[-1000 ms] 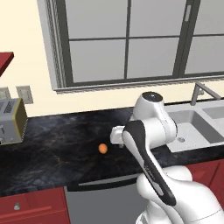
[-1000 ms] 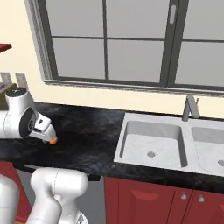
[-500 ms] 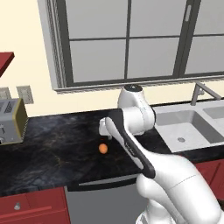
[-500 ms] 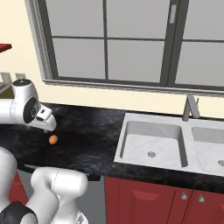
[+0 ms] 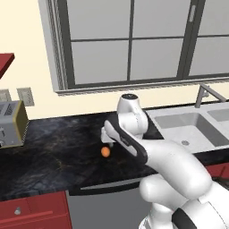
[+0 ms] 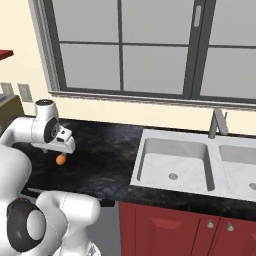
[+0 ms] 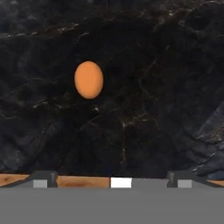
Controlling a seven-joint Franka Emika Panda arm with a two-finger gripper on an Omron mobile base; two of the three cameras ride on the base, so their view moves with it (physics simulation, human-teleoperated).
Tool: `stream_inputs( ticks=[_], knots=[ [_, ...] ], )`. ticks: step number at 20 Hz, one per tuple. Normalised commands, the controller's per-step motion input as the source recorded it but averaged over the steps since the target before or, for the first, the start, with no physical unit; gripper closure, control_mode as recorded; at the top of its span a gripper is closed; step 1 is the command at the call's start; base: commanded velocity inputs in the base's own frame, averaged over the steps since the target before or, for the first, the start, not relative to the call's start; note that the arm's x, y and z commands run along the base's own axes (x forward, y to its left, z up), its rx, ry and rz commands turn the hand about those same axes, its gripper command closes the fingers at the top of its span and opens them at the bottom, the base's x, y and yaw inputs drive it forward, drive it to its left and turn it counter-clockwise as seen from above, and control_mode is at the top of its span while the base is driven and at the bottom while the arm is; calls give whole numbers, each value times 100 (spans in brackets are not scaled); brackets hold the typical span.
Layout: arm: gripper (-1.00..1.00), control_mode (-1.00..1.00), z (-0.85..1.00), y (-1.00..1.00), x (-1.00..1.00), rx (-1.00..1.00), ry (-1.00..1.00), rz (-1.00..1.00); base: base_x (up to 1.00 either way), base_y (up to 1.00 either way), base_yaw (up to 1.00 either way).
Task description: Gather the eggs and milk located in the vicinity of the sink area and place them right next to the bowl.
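Hand view: the hand (image 7: 111, 177) stood wide open, holding nothing, its fingertips (image 7: 43, 178) well apart. The egg (image 7: 89, 79) lay alone on the black worktop (image 7: 166, 109), toward eleven o'clock of the hand. The sink (image 6: 175, 160) sat well apart.

Toaster (image 5: 12, 123) at the far end of the black counter (image 5: 53, 156), left of a window (image 5: 129, 42).
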Motion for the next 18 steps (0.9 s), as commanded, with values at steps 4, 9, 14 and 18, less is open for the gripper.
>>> stream_inputs(
  ticks=[4, 9, 14, 18],
  knots=[
    [-100, -100, -41, 21, 25, -12, 0, 0, 0, 0, 0],
    [-100, -100, -3, 18, 41, 0, 0, 0, 0, 0, 0],
    [-100, -100, -16, 1, 52, 3, 0, 0, 0, 0, 0],
    [-100, -100, -25, 9, 36, 4, 1, 0, 0, 0, 0]
  ],
)
